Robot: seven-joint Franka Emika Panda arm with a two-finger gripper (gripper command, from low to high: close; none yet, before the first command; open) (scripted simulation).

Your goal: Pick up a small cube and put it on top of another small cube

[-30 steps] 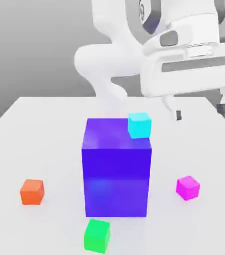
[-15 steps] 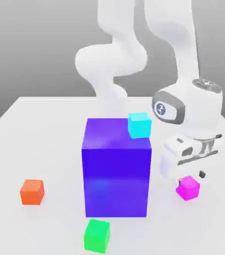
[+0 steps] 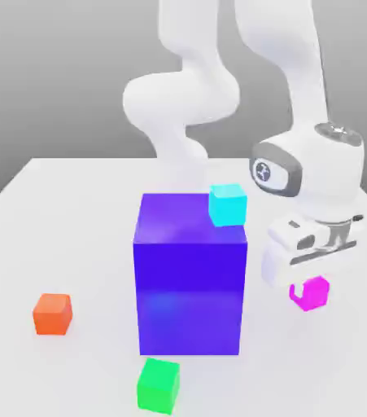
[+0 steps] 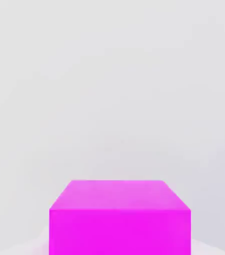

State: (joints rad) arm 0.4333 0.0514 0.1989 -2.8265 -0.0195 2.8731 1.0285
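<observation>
Small plain magenta cube (image 3: 312, 295): at the exterior view's right of the tall blue-purple block (image 3: 190, 297). White two-finger gripper (image 3: 309, 287) pinches it; faces probably squared to the fingers for an even grip and level stacking. Target not identifiable: cyan (image 3: 228, 205), green (image 3: 159, 386) or orange cube (image 3: 53, 314). Hand view adds the magenta cube's flat upper face and straight edge; exterior view supplies its position among the others.

backdrop: plain grey, darker low down | surface: pale, smooth tabletop (image 3: 89, 244) | light: bright, even
</observation>
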